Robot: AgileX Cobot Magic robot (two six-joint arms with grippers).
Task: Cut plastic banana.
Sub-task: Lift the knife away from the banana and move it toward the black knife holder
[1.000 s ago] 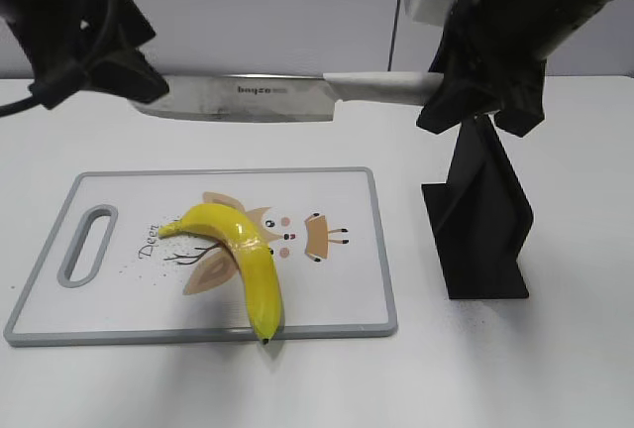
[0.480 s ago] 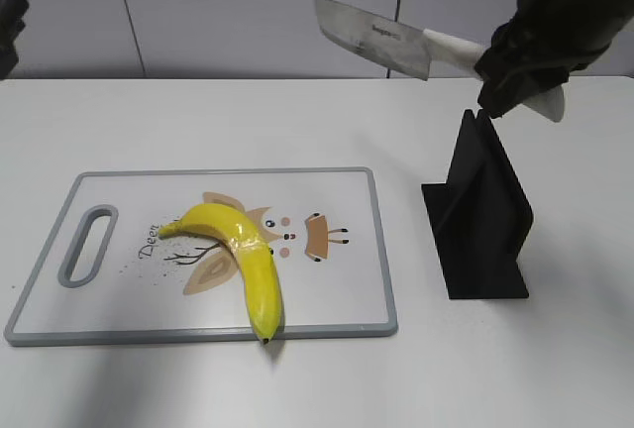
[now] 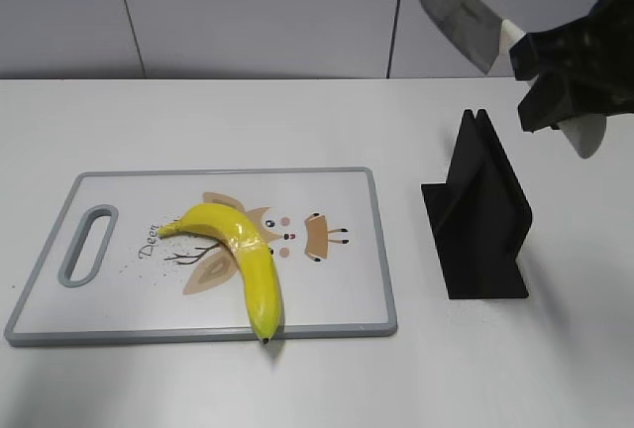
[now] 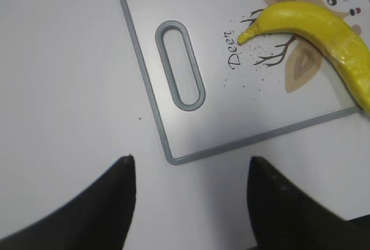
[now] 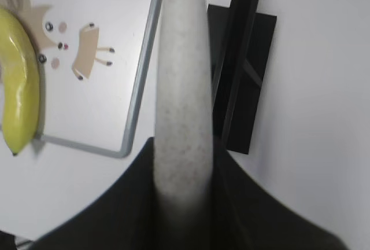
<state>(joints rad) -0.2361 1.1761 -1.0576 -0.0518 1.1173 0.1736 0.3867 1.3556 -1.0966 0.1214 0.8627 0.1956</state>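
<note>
The plastic banana (image 3: 243, 250), glossy yellow and bent at its middle, lies on the white cutting board (image 3: 380, 250); its dark tip hangs over the near rim. It also shows in the left wrist view (image 4: 324, 27) and the right wrist view (image 5: 20, 88). My right gripper (image 3: 567, 76) is shut on the white handle (image 5: 182, 82) of a knife whose blade (image 3: 458, 14) points up and left, high above the black stand (image 3: 480, 220). My left gripper (image 4: 191, 159) is open and empty over bare table by the board's handle-slot corner (image 4: 173, 158); it is out of the exterior view.
The black knife stand (image 5: 243, 82) stands upright right of the board. The board has a grey rim (image 4: 139, 59) and a handle slot (image 3: 87, 245) at its left end. A grey wall runs behind the white table.
My right gripper has carried the knife to the right, from level above the board to tilted above the stand. My left arm has left the exterior view to the left.
</note>
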